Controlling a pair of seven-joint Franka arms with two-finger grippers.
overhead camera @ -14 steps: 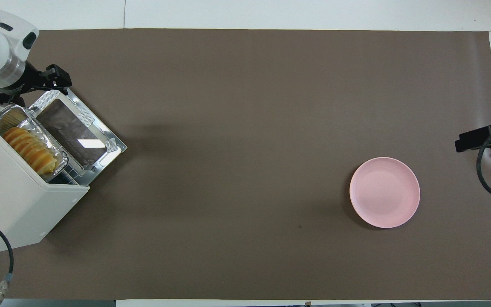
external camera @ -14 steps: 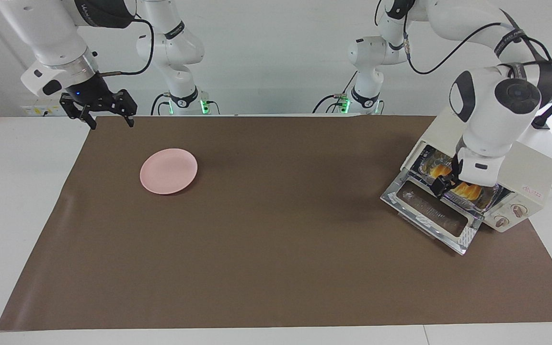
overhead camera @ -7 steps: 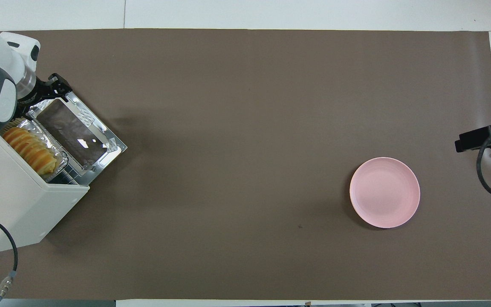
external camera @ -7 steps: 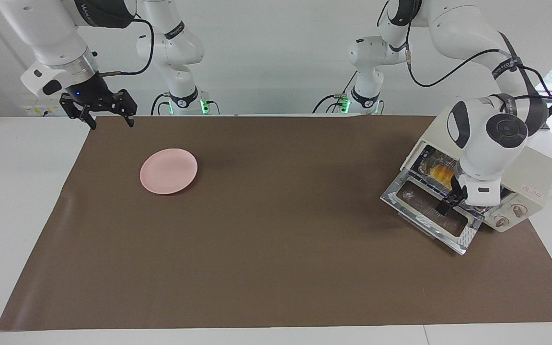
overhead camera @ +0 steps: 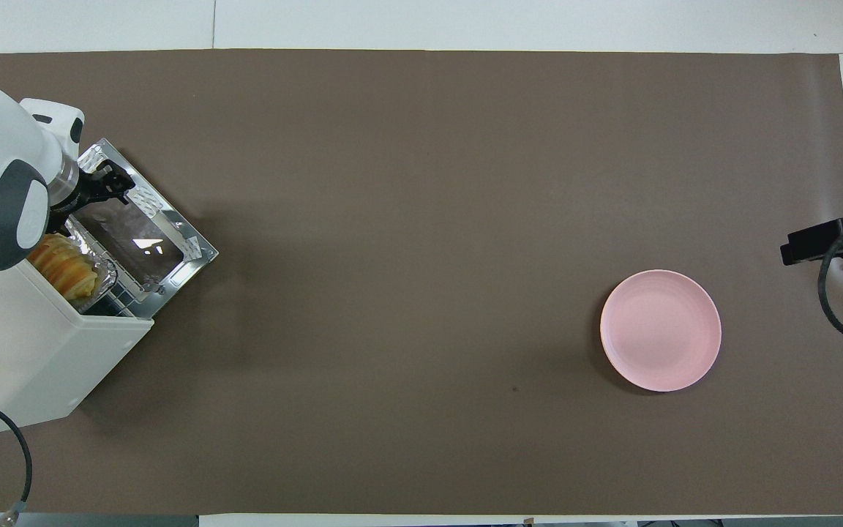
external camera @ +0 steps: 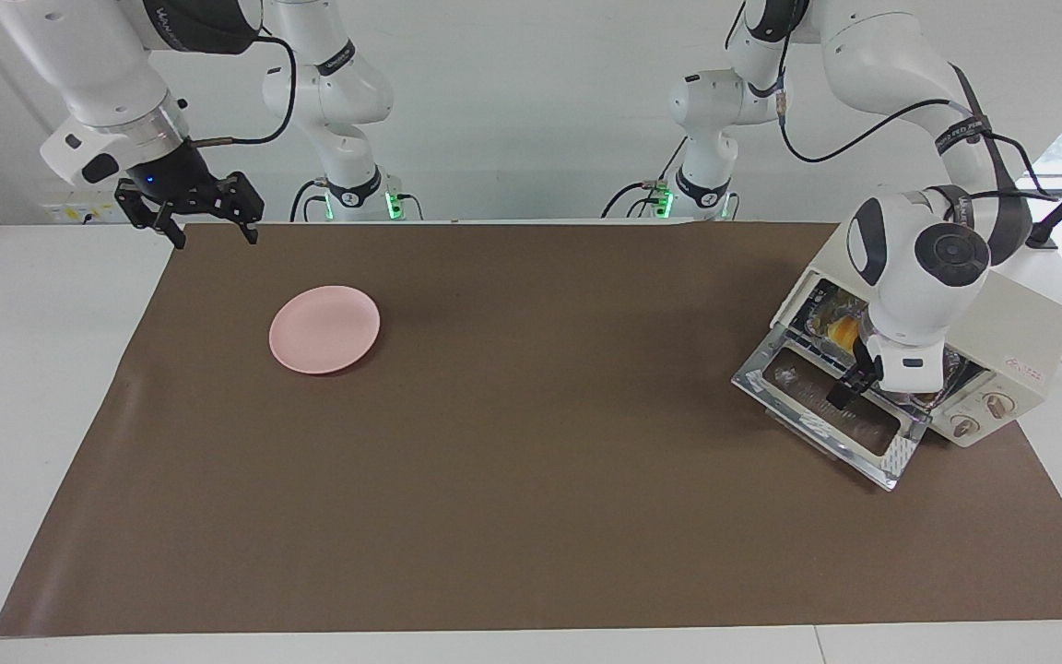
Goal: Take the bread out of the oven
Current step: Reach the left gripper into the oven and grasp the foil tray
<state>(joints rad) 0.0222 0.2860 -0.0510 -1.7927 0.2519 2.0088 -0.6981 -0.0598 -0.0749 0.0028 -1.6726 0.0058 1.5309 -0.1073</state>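
The cream-white boxy toaster oven (external camera: 1001, 323) stands at the left arm's end of the table on the brown paper mat (external camera: 531, 443), its glass drop-down door (external camera: 831, 415) lowered flat toward the middle of the table. The left gripper (external camera: 843, 391) hangs low over that open door, just outside the oven's mouth, its fingers spread wide with nothing between them. The small golden-yellow ridged loaf of bread (overhead camera: 64, 265) lies just inside the oven, in the crinkled silver foil tray (overhead camera: 99, 272) on the rack, close beside the left gripper and slightly nearer to the robots than it; the arm's white wrist hides part of the loaf in both views, and gripper and bread are not touching. The right gripper (external camera: 188, 210) waits in the air over the mat's edge at the right arm's end, fully open and holding nothing. The round pink plate (external camera: 324, 329) lies bare on the mat near that gripper, well apart from the oven.
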